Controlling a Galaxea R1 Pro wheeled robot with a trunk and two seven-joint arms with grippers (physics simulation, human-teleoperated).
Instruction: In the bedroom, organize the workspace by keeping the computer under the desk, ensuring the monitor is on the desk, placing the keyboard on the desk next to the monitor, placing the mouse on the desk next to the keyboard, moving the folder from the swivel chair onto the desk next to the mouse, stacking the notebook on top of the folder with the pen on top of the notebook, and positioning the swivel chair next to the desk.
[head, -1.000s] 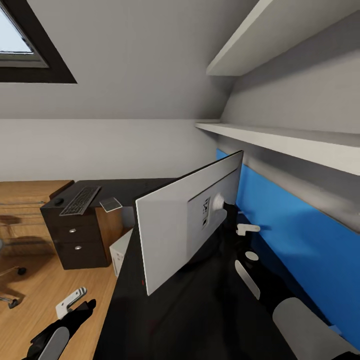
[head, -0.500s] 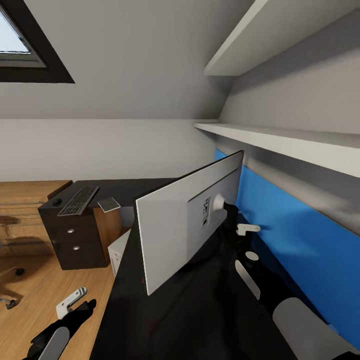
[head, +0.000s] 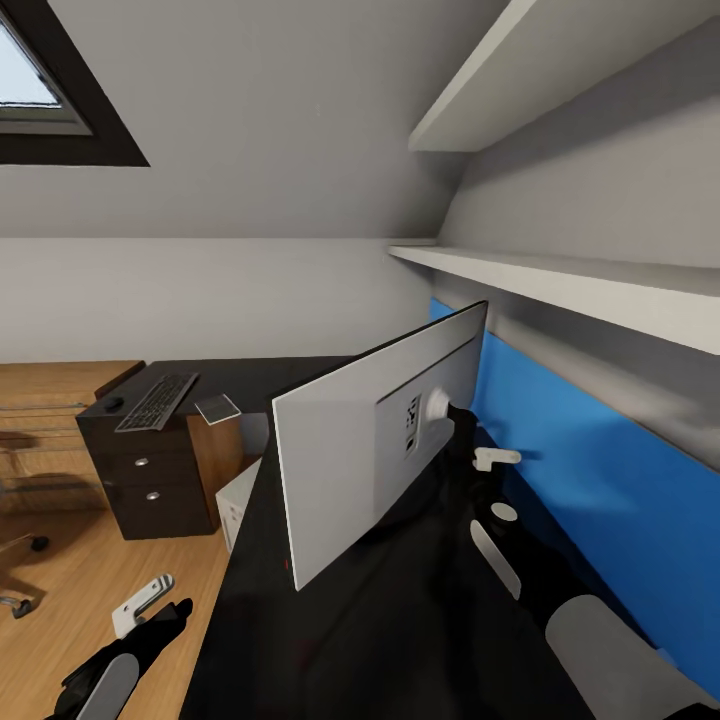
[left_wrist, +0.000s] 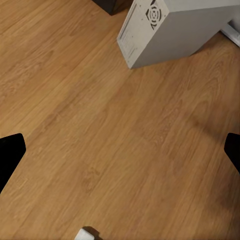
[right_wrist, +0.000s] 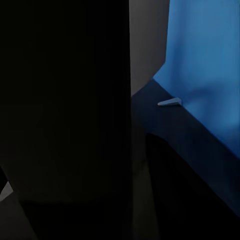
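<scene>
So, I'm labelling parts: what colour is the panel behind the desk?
Bright blue back panel, clearest in the head view.

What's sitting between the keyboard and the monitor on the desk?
In the head view, a small grey flat item lies on the desk between the keyboard and the monitor.

An attic bedroom fitted out as a home office: the ceiling slopes down past a dark-framed skylight (head: 40, 90), and white wall shelves (head: 560, 275) run above a blue back panel (head: 590, 470). A glossy black desk (head: 330, 620) carries a monitor (head: 375, 440) and, at its far end, a keyboard (head: 157, 401), all over a warm wooden floor (left_wrist: 100, 150).
</scene>
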